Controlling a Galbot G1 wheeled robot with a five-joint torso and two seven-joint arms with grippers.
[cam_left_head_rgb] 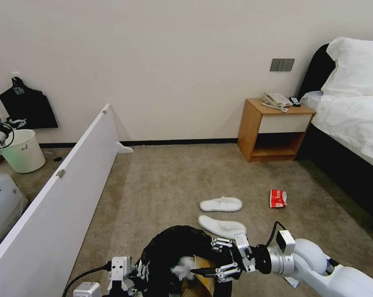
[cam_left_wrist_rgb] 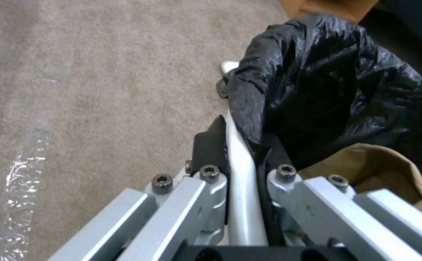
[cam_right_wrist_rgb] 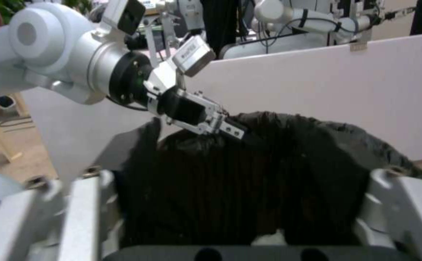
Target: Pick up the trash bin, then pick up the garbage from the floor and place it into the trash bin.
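Observation:
The trash bin (cam_left_head_rgb: 170, 251), lined with a black bag, hangs low in front of me. My left gripper (cam_left_head_rgb: 138, 273) is shut on its rim; the left wrist view shows the fingers (cam_left_wrist_rgb: 211, 145) clamping the white rim (cam_left_wrist_rgb: 240, 163) and liner. My right gripper (cam_left_head_rgb: 224, 258) hovers open over the bin's mouth on the opposite side, and nothing is between its fingers (cam_right_wrist_rgb: 87, 203). Inside the bin lie a brown cardboard piece (cam_left_wrist_rgb: 380, 170) and a white crumpled bit (cam_left_head_rgb: 184, 266). Two white slippers (cam_left_head_rgb: 220, 204) (cam_left_head_rgb: 222, 227) and a red snack packet (cam_left_head_rgb: 278, 198) lie on the carpet beyond the bin.
A long white partition board (cam_left_head_rgb: 71, 177) runs along my left. Behind it stands a plain white bucket (cam_left_head_rgb: 23, 150). A wooden nightstand (cam_left_head_rgb: 275, 128) with a phone and a bed (cam_left_head_rgb: 351, 119) stand at the right. Open carpet stretches ahead toward the wall.

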